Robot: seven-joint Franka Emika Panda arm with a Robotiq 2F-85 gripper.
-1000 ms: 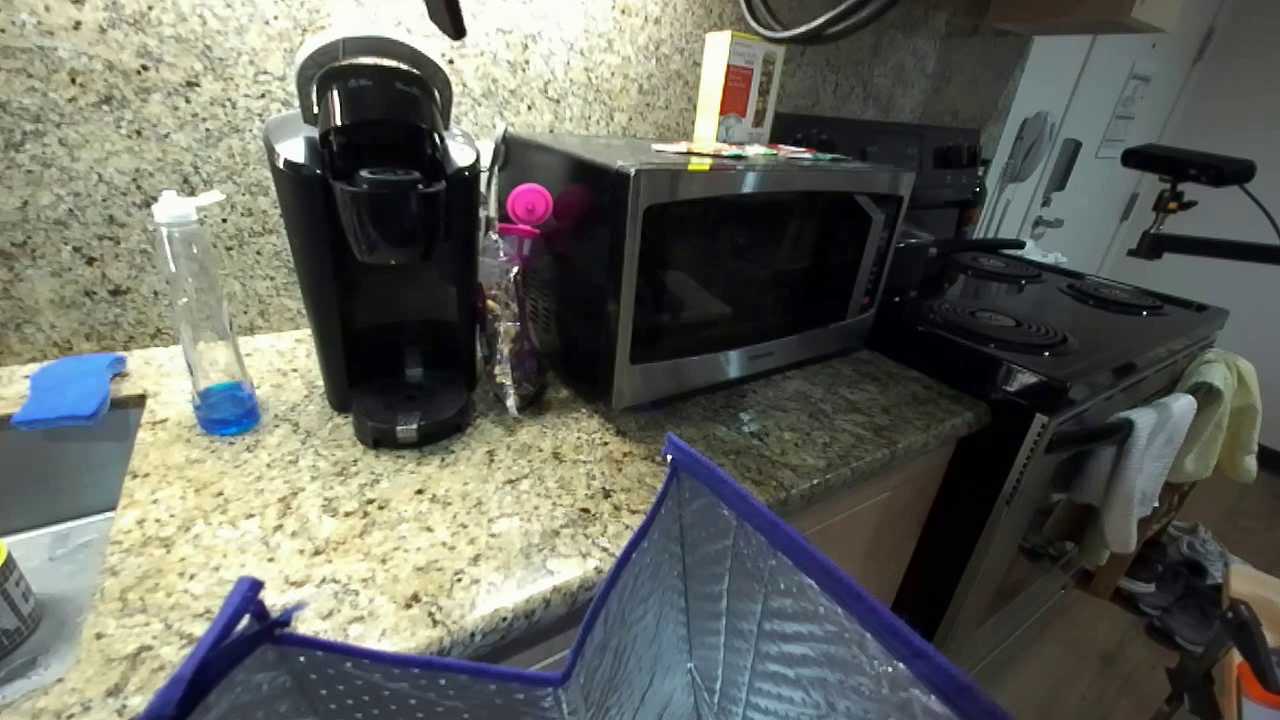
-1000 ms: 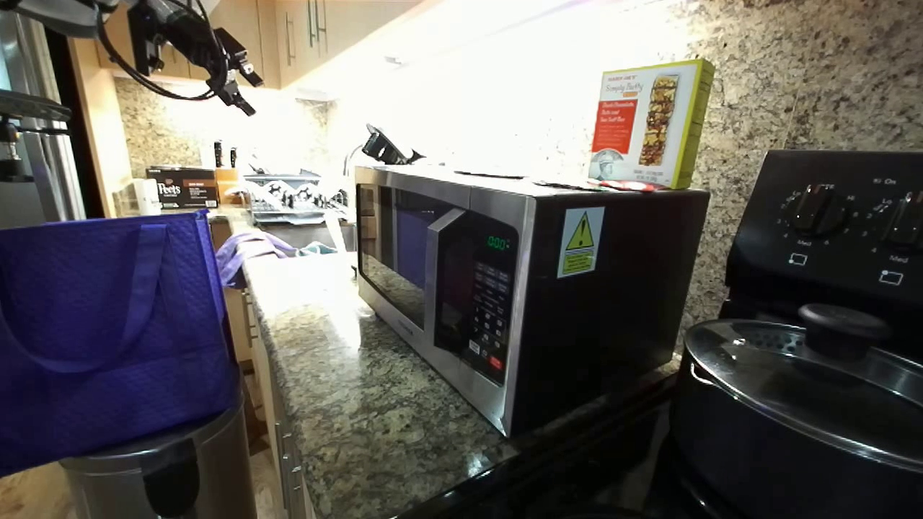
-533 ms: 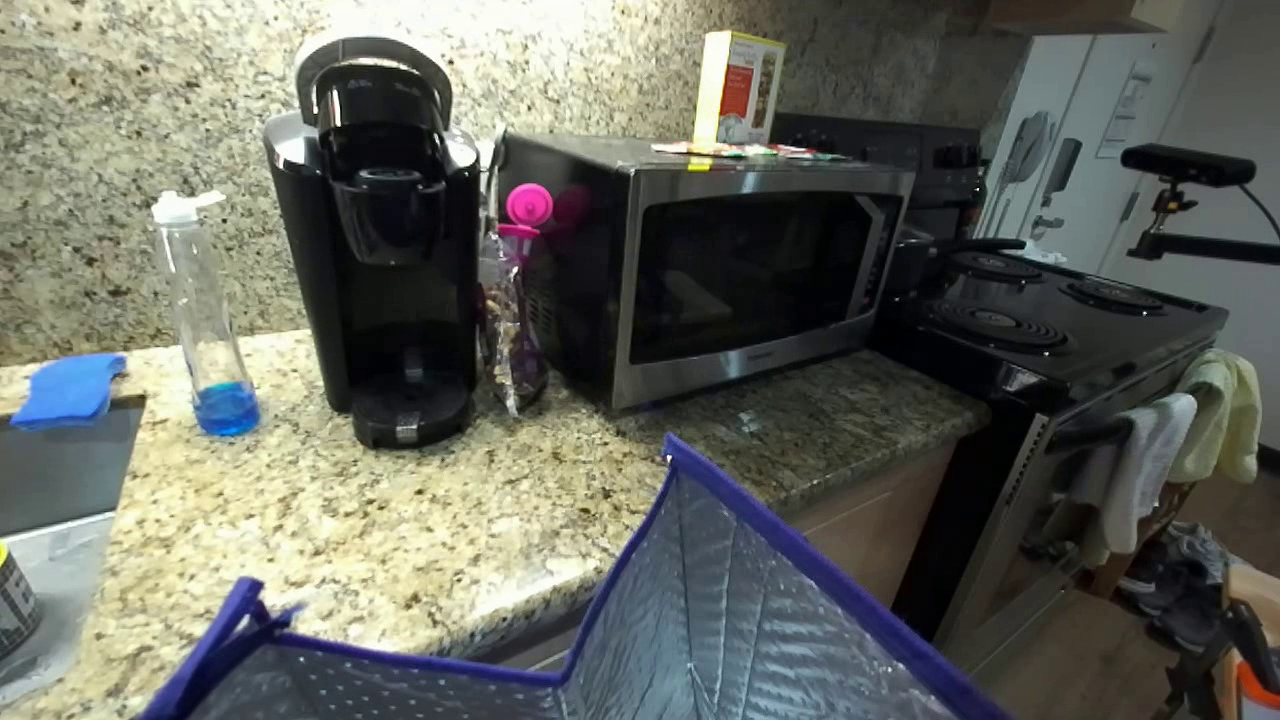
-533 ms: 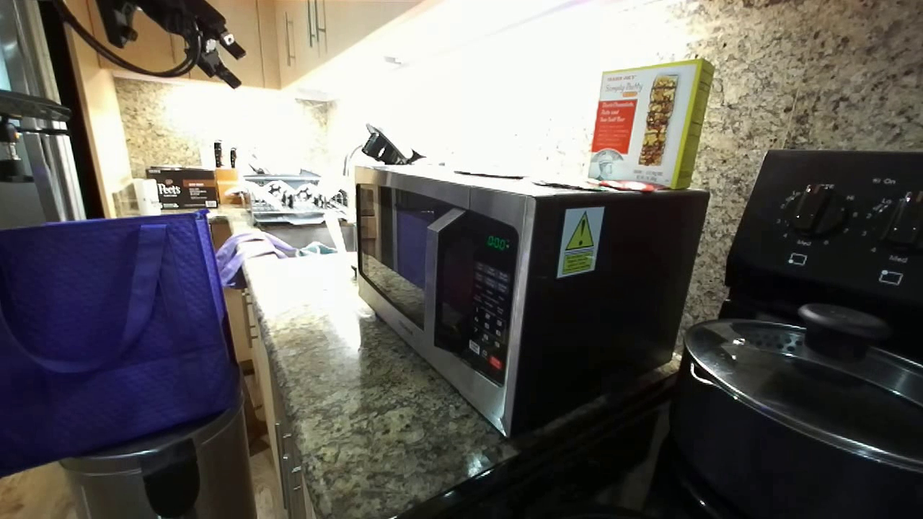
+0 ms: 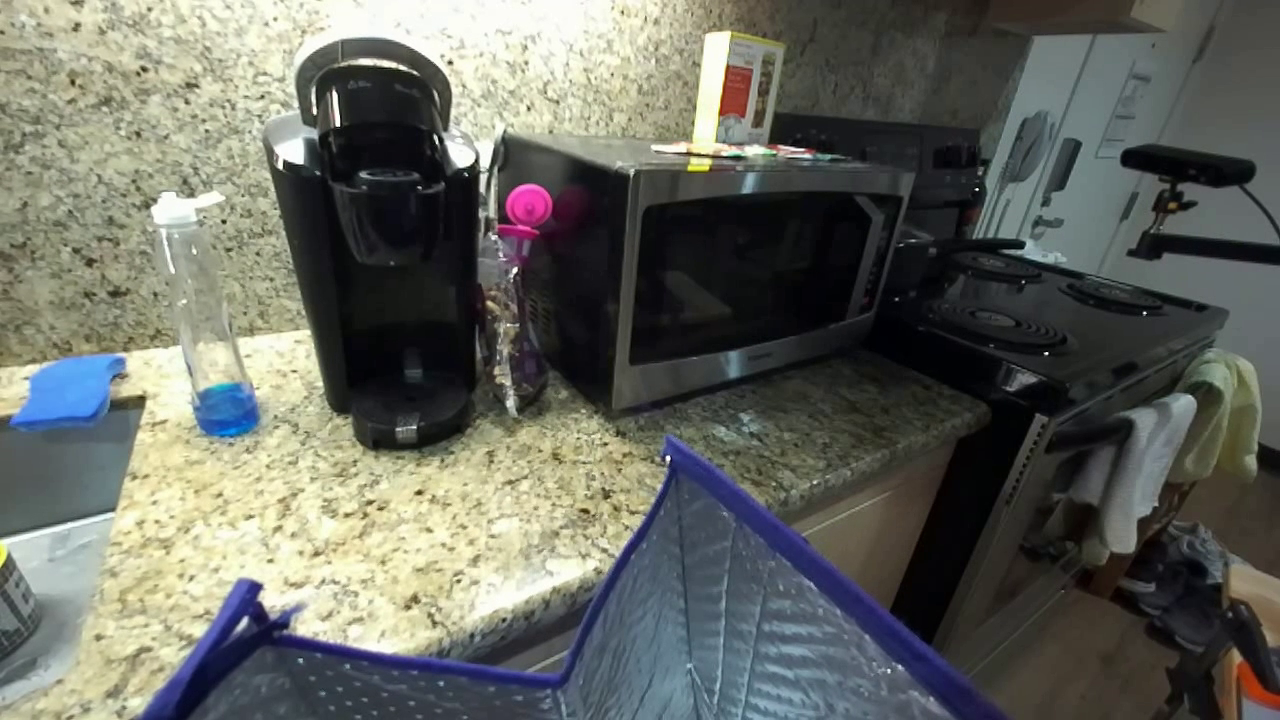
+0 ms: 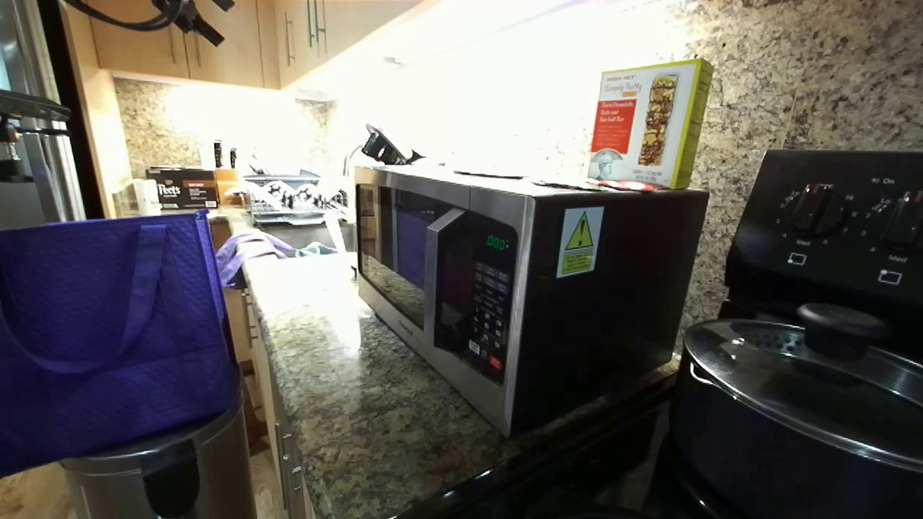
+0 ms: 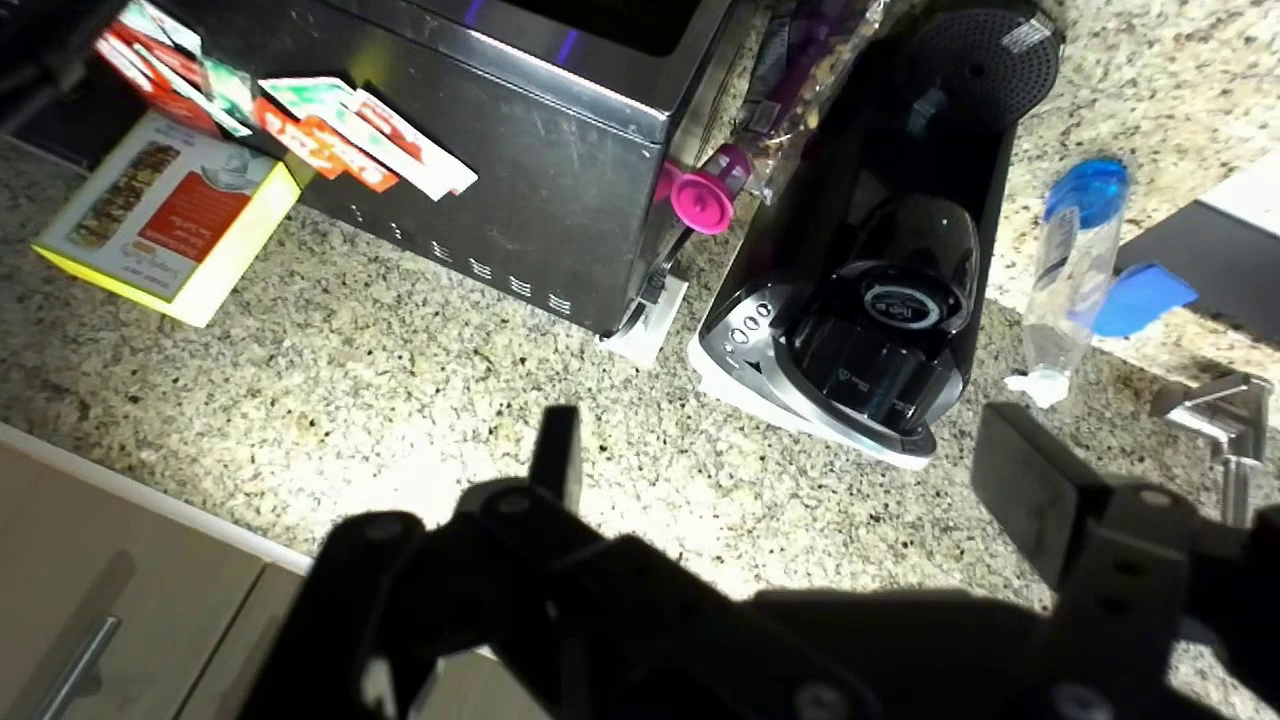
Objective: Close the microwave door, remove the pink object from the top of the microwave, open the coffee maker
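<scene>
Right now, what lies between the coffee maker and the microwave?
An exterior view shows the pink object and a clear plastic bag there; the wrist view adds a black cord.

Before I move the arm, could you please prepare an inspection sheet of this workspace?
Surface: speckled granite countertop, partly washed out by glare in an exterior view.
Microwave door: shut.
Coffee maker: silver handle raised, top appears open.
Pink object: between the microwave and coffee maker, on top of neither.
Clutter: Simply Nutty bar box and packets on the microwave; clear bottle with blue liquid; blue cloth by the sink.
Gripper: open, holding nothing.
Cables: black cord at a white wall plate; black cable near the gripper.
Surroundings: stove with lidded pot; purple insulated bag, seemingly on a steel bin.
</scene>
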